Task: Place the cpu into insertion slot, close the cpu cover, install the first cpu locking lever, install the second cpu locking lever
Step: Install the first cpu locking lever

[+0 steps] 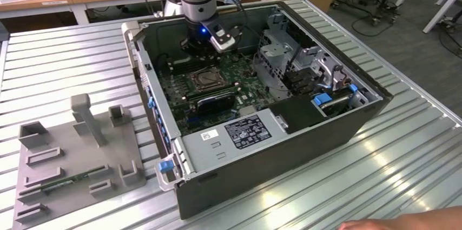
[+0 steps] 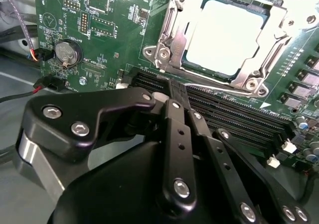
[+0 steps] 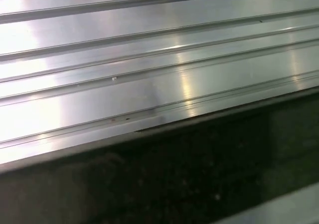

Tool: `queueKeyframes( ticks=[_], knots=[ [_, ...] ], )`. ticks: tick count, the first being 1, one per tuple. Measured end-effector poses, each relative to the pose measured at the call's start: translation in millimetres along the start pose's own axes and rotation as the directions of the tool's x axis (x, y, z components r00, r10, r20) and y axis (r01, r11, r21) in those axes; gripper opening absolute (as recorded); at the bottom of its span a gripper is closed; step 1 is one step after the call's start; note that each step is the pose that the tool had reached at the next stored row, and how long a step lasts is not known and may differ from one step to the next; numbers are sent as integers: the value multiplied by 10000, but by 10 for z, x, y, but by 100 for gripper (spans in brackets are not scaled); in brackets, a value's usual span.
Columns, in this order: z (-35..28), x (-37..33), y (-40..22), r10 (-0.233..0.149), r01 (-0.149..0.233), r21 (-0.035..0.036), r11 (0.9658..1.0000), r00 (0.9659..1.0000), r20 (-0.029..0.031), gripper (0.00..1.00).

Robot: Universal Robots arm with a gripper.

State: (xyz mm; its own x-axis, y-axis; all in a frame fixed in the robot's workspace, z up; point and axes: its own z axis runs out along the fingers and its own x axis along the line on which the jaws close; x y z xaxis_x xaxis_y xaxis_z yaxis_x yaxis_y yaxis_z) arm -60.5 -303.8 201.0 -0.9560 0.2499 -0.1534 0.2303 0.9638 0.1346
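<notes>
Plainly seated in the insertion slot [image 2: 162, 52], upper right of the second wrist view, framed by the cpu cover [image 2: 264, 45]: thin, stiff, fragile-looking cpu [image 2: 227, 37] (edges only, probably); end effector [image 2: 172, 92] closed, empty, nearby.

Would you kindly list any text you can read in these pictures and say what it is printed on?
Nothing reads clearly enough to quote.
Black label on the power supply: print too small.
White sticker beside it: too small.
White lettering on the board near the coin cell: blurred.
</notes>
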Motion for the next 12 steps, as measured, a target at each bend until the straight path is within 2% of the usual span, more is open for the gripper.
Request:
queueKeyframes(
  ticks=[5,7,12],
  knots=[
    [-5,4,-32,-126,126,-29,9999,9999,15,11],
    [-11,11,-67,-244,244,-53,9997,9997,32,11],
    [-13,19,-79,-336,336,-71,9994,9994,36,11]
  ],
)
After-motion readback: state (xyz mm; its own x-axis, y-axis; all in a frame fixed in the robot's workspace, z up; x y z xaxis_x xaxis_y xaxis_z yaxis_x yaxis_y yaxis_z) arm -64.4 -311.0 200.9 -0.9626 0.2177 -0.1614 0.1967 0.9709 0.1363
